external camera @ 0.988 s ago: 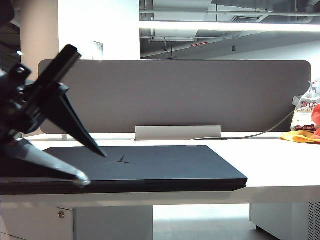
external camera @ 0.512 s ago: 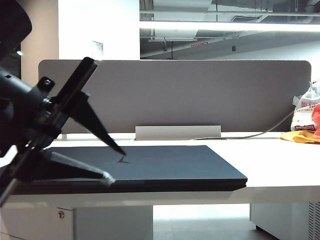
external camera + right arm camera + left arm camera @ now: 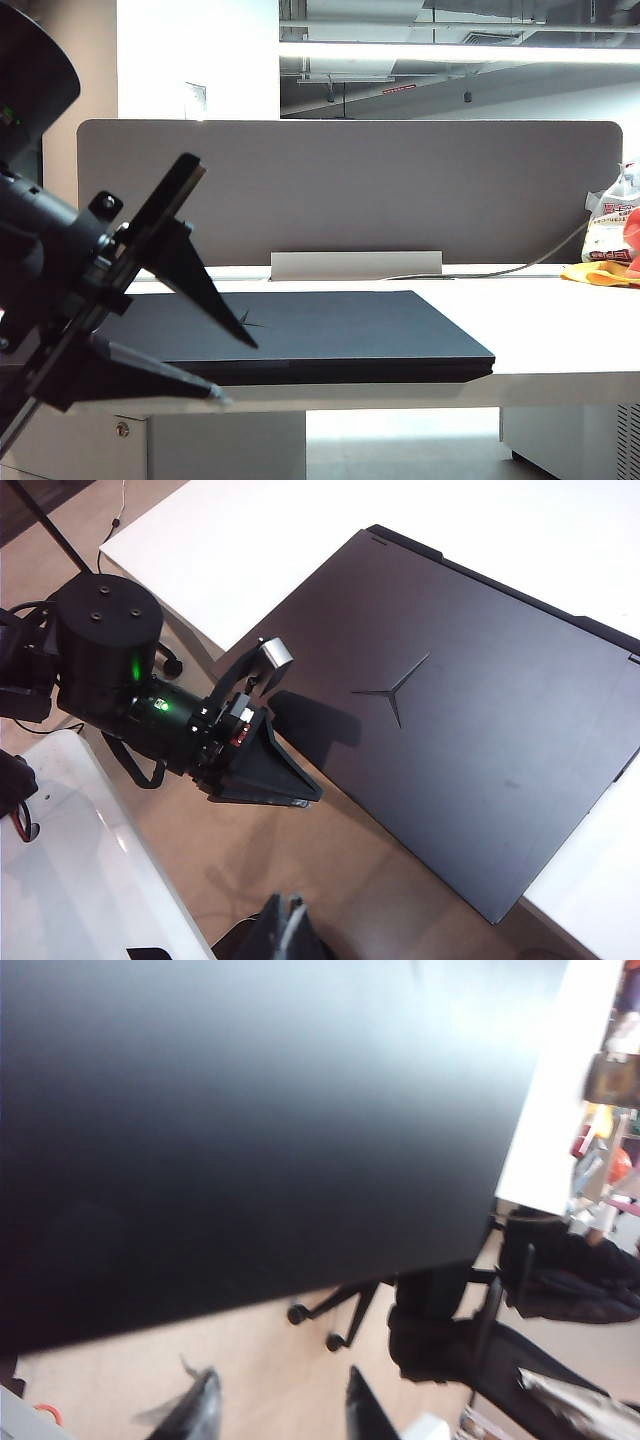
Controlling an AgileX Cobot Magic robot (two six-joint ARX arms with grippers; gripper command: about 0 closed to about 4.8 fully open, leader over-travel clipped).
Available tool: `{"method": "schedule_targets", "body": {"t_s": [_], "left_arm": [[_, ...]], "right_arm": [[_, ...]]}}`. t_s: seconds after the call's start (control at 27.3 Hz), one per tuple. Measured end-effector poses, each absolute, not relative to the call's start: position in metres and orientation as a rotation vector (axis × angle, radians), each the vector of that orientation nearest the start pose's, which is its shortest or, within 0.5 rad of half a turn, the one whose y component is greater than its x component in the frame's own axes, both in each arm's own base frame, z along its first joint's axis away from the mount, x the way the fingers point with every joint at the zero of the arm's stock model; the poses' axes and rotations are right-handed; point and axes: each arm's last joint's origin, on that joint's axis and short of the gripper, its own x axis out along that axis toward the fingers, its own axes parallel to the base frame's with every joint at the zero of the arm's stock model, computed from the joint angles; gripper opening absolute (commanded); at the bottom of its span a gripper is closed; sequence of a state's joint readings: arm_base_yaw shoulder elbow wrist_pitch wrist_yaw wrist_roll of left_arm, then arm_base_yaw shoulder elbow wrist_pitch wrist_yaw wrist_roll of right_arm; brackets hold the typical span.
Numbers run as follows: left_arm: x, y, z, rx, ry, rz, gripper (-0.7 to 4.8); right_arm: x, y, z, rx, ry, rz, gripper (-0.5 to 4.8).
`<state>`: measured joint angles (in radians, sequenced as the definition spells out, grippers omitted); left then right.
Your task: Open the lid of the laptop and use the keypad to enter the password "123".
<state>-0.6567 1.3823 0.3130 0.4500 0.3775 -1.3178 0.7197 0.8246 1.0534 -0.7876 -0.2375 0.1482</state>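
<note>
The left gripper [image 3: 232, 370], jaws apart and empty, has dropped to the front edge of the shut laptop [image 3: 330, 335], one finger over the lid [image 3: 450, 750] and one below desk level, so gripping the edge looks next. A second ago it sat higher and further left; the right gripper [image 3: 287, 920] hangs shut, well clear.

Divider board [image 3: 400, 190] walls the rear; laptop [image 3: 330, 335] front edge seems unobstructed.
</note>
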Motion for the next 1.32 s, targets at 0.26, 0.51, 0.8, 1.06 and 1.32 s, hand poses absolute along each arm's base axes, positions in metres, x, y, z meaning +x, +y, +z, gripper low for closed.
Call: {"method": "schedule_targets", "body": {"t_s": [0.26,0.51,0.8,1.06,1.32], "left_arm": [[0.168,-0.142,0.112,-1.041,1.169,-0.343,1.61],[0.172,-0.145,0.116,-1.064,1.11,-0.402,1.58],[0.176,-0.146,0.111,-1.066,1.084,-0.377,1.48],[0.178,-0.146,0.111,-1.076,1.041,-0.365,0.79],[0.177,-0.148,0.112,-1.059,1.036,-0.406,0.51]], "right_arm": [[0.106,0.102,0.36,-0.017,0.625,0.89,-0.05],[0.106,0.102,0.36,-0.022,0.623,0.892,-0.05],[0.106,0.102,0.36,-0.022,0.623,0.892,-0.05],[0.106,0.102,0.359,-0.027,0.643,0.889,-0.05],[0.105,0.101,0.358,-0.03,0.651,0.887,-0.05]]}}
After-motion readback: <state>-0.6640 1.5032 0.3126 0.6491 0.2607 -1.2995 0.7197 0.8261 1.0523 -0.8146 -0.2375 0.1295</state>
